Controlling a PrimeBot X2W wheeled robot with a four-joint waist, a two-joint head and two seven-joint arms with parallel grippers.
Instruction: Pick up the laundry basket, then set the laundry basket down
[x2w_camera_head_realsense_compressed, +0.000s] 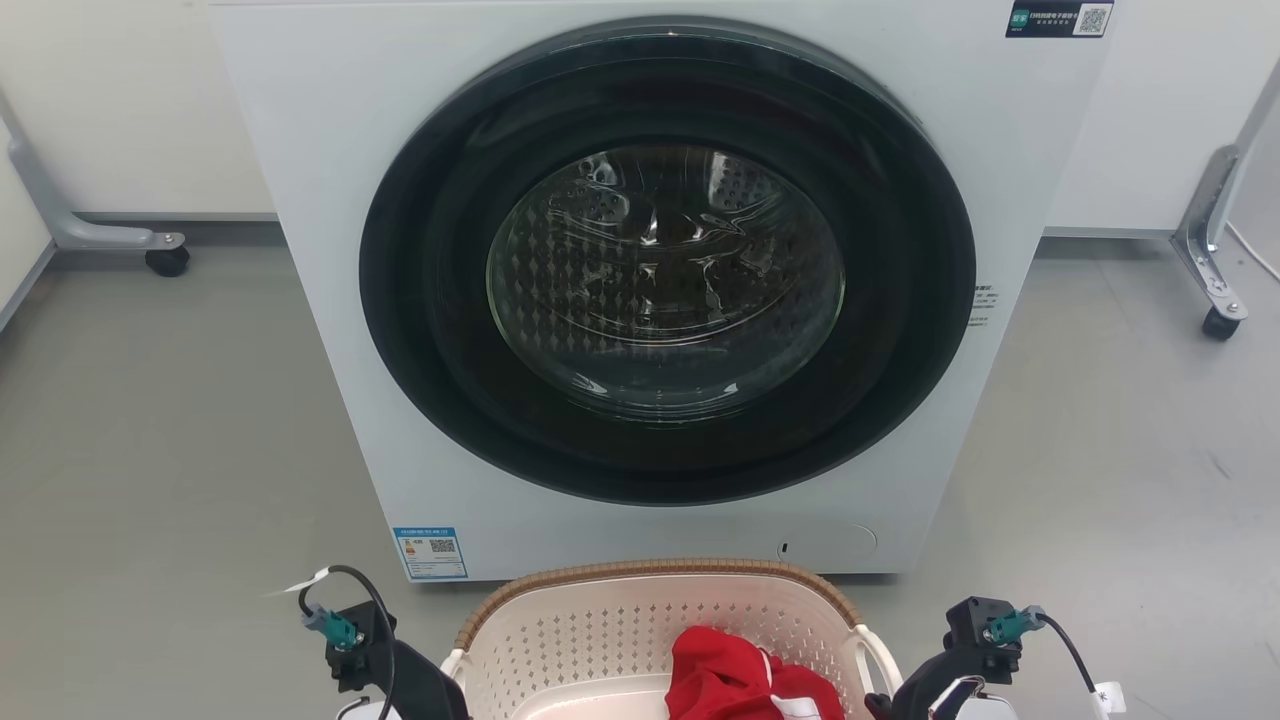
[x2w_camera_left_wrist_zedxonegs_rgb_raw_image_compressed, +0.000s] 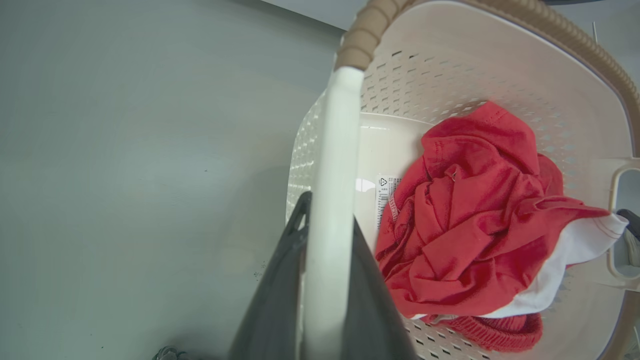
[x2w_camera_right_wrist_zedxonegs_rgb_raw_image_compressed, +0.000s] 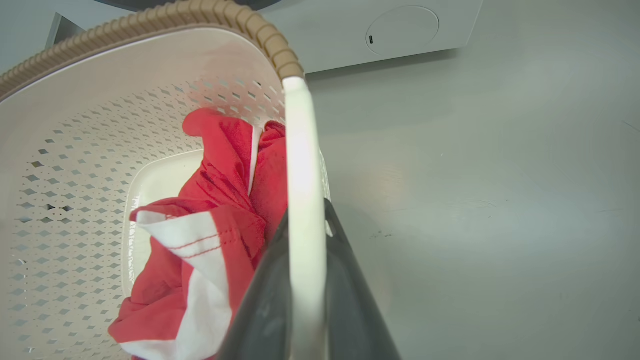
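The laundry basket (x2w_camera_head_realsense_compressed: 650, 572), cream with perforated sides and a brown woven-look rim, sits at the bottom middle of the head view, right in front of the washer. My left gripper (x2w_camera_head_realsense_compressed: 450, 690) is shut on its white left handle (x2w_camera_left_wrist_zedxonegs_rgb_raw_image_compressed: 340, 130), with one dark finger on each side of the bar. My right gripper (x2w_camera_head_realsense_compressed: 885, 702) is shut the same way on the white right handle (x2w_camera_right_wrist_zedxonegs_rgb_raw_image_compressed: 300, 140). A crumpled red and white garment (x2w_camera_left_wrist_zedxonegs_rgb_raw_image_compressed: 465, 210) lies on the basket's smooth bottom beside a small label (x2w_camera_left_wrist_zedxonegs_rgb_raw_image_compressed: 384, 192). I cannot tell whether the basket touches the floor.
A white front-loading washing machine (x2w_camera_head_realsense_compressed: 320, 150) with its round dark door (x2w_camera_head_realsense_compressed: 665, 260) shut stands just beyond the basket. Wheeled metal frame legs stand at the far left (x2w_camera_head_realsense_compressed: 100, 238) and far right (x2w_camera_head_realsense_compressed: 1212, 250). Grey floor (x2w_camera_head_realsense_compressed: 150, 450) stretches on both sides.
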